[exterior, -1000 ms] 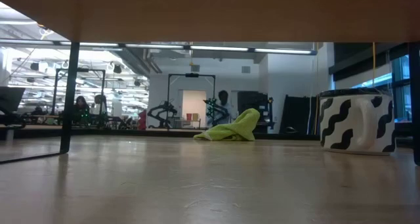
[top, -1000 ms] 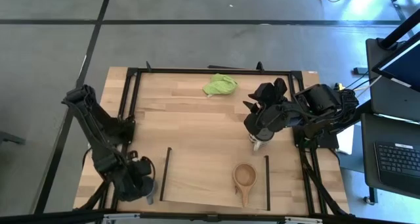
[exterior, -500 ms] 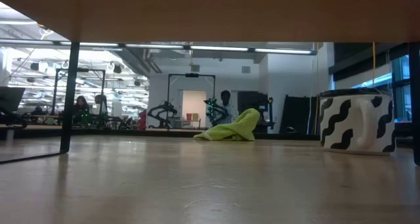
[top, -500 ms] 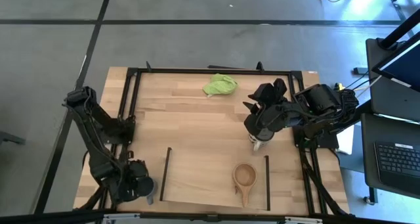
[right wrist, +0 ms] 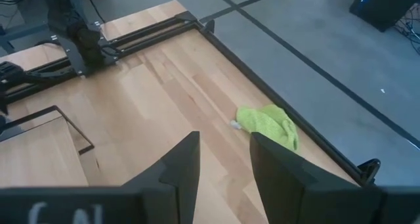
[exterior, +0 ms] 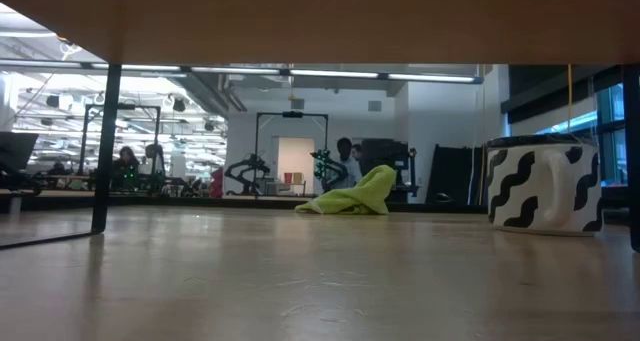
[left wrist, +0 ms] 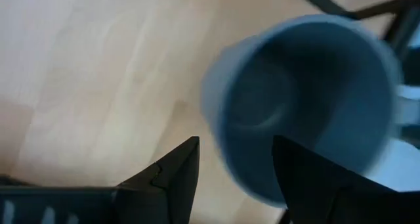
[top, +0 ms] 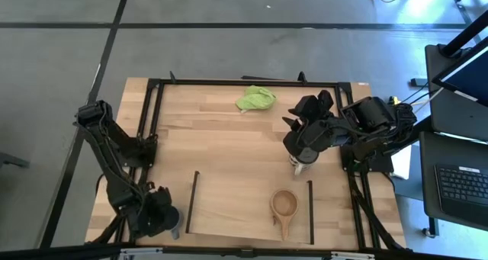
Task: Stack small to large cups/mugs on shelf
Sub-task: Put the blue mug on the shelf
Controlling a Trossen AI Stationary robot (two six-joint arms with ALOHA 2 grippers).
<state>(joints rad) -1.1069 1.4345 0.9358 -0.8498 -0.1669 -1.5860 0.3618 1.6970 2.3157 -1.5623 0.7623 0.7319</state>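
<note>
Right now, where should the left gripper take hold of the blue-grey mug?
Probably the rim wall of the blue-grey mug, from above: its open mouth faces the left gripper, whose open fingers could straddle the near wall.

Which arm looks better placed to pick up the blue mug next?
The left. Its claw hangs open right over the blue mug by the table's near left corner. The right claw is across the table, above the white mug.
</note>
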